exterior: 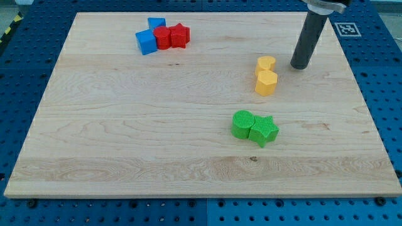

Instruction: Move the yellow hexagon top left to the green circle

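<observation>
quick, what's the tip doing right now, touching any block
My tip: no gripper, holds nothing; it rests on the wooden board at the view's right of the yellow heart block, apart from it.

Pale wooden board (125, 125): visible grain, smooth, low sheen. Dark cylindrical rod, my tip (299, 66): matt, looks like rubber or plastic. Yellow hexagon block (266, 82), yellow heart-like block (266, 63), green circle block (242, 123), green star block (264, 130): matt, finely ridged plastic. Blue perforated base (383, 75) around the board: painted metal, slight gloss.
</observation>
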Controlling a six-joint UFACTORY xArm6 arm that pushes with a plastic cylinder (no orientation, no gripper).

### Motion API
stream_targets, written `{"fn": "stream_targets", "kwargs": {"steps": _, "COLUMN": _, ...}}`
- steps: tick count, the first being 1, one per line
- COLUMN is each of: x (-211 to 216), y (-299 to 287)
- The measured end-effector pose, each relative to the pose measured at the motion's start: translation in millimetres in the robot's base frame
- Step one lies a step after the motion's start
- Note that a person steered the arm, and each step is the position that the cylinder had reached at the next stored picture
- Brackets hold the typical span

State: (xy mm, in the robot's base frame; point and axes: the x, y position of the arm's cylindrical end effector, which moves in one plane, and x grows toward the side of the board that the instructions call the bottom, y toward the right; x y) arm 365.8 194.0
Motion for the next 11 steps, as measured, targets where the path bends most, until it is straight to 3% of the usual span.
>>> {"fn": "stream_targets", "kwargs": {"steps": 2, "x": 0, "y": -43}}
{"fn": "stream_targets", "kwargs": {"steps": 4, "x": 7, "y": -44}}
{"fn": "stream_targets", "kwargs": {"steps": 6, "x": 41, "y": -52}}
{"fn": "stream_targets", "kwargs": {"steps": 9, "x": 42, "y": -86}}
{"fn": "stream_targets", "kwargs": {"steps": 11, "x": 85, "y": -87}}
